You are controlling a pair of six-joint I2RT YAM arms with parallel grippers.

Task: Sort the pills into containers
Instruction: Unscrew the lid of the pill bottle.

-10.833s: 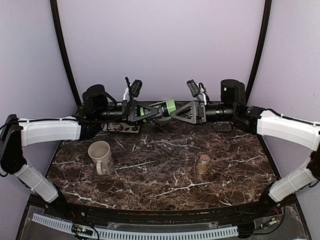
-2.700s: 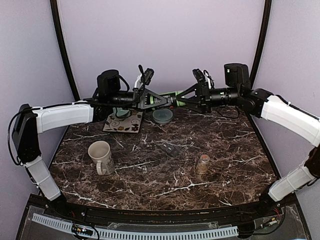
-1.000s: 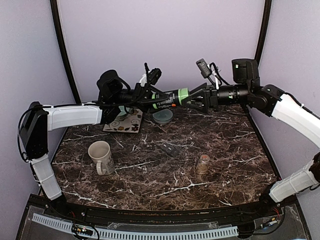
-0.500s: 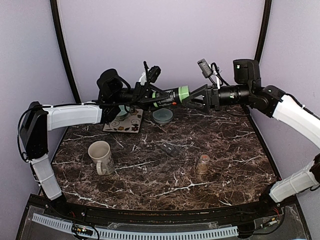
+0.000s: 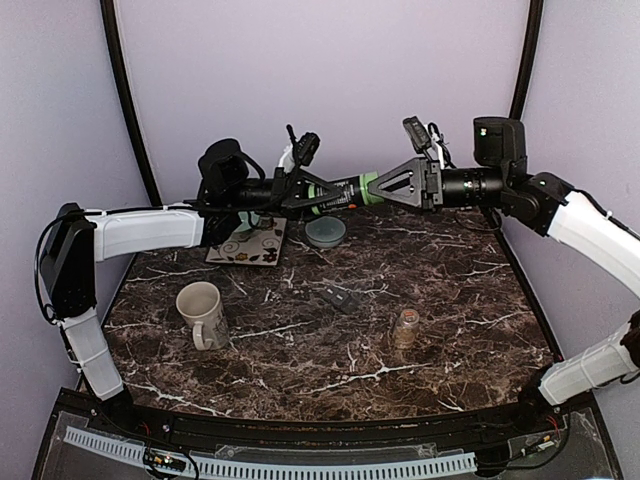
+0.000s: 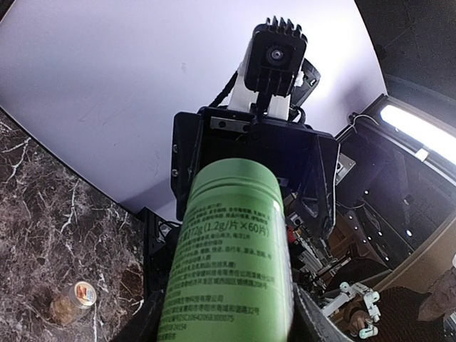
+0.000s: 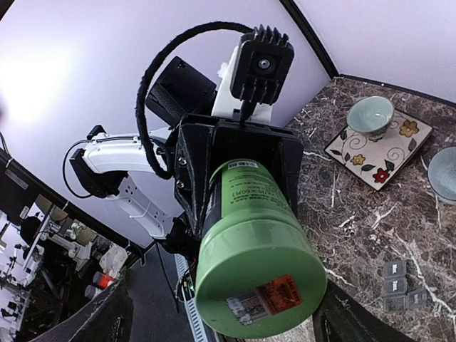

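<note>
I'm at the uncapping step: my left end effector (image 5: 318,192) grips the green bottle (image 5: 340,192) level in the air above the back of the worktop (image 5: 450,290), while my right end effector (image 5: 378,188) stands wide around what looks like its cap end, not yet pinching. Next, I judge, it must close squarely on the cap and twist. The back wall is near, but there is open room below, above the bowl (image 5: 325,233).
</note>
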